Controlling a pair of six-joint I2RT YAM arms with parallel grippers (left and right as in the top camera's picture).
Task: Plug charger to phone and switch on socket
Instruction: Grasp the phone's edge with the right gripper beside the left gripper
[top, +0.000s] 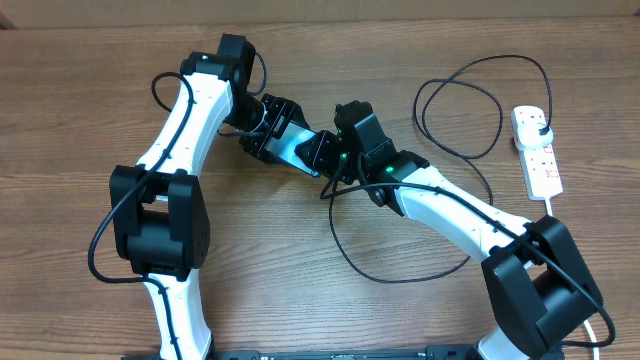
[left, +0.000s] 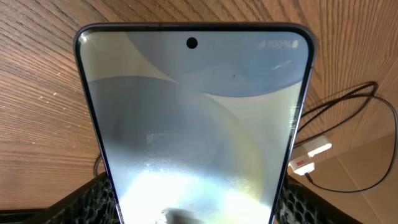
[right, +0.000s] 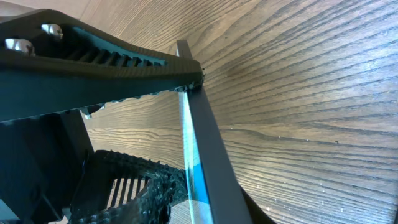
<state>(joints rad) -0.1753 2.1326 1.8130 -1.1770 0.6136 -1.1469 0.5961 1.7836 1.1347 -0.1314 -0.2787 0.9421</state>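
Phone (left: 193, 124) clenched in left tool (left: 196, 202) by long edges; stiff, slick glass, fragile, best held at frame. Right tool (right: 178, 127) fingertip touches phone rim, grip unclear. Charger (top: 395, 281) limp, looping behind right tool

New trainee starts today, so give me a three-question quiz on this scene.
1. True or false: the left gripper grips the phone.
2. What sits in the socket? A: the charger's black plug. B: nothing. C: a white plug.
3. In the overhead view, which arm is the socket nearer?
Key: 1 true; 2 C; 3 the right arm.
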